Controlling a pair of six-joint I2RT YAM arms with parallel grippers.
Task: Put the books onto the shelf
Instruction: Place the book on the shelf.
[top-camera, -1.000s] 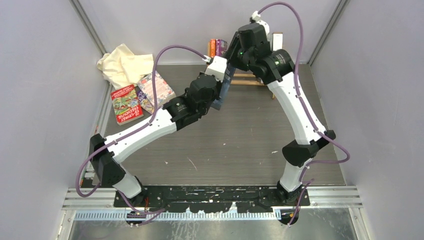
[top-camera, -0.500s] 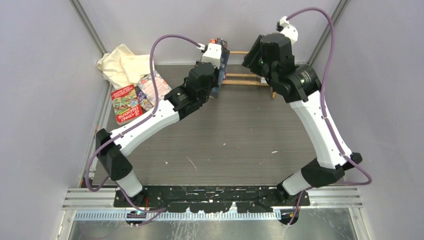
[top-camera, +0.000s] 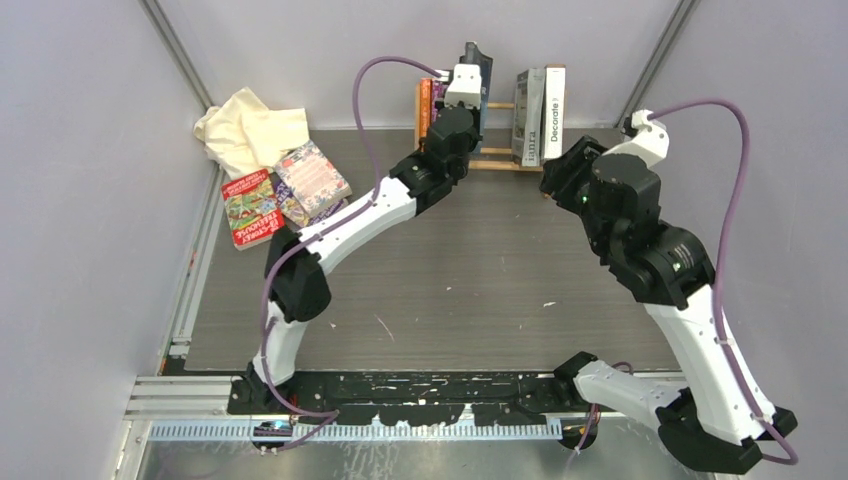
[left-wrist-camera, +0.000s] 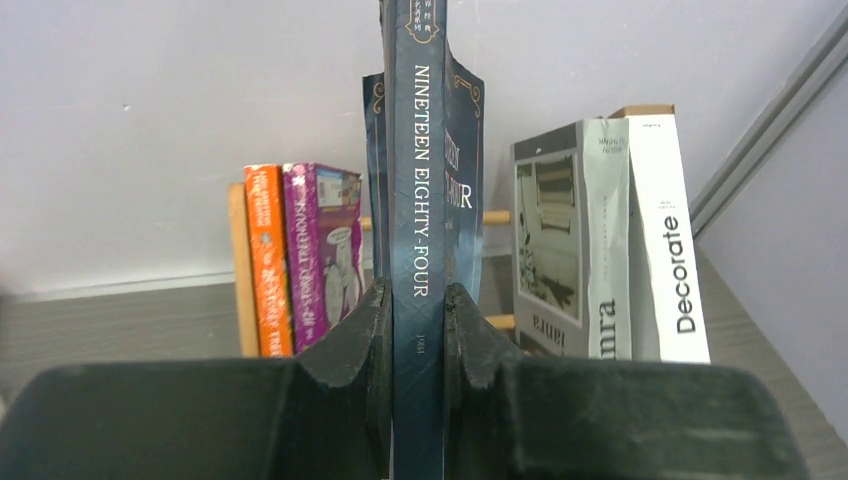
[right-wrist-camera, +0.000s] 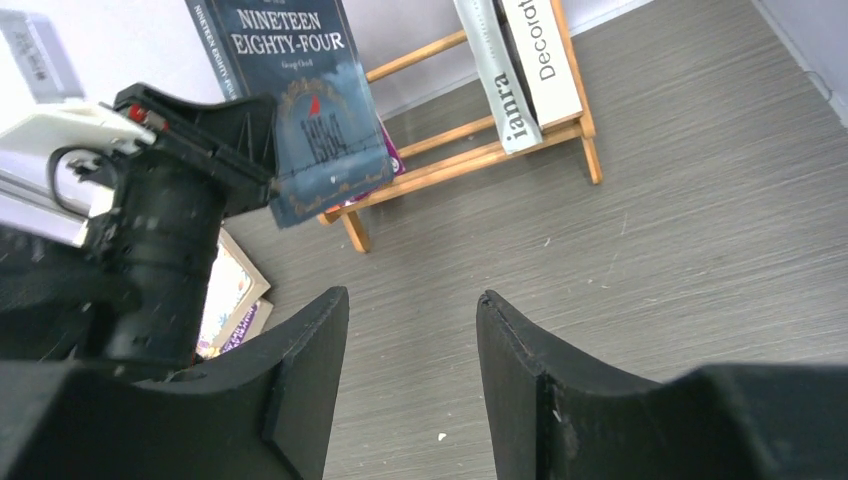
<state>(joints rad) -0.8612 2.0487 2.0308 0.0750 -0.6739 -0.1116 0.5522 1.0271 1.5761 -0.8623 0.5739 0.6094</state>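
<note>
Books line the shelf, the left end effector clamps a dark blue book, the right end effector gapes empty, and loose books wait.

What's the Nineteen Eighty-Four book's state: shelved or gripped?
Gripped, upright: left gripper pinches the spine of the Nineteen Eighty-Four book, in front of the shelf.
</note>
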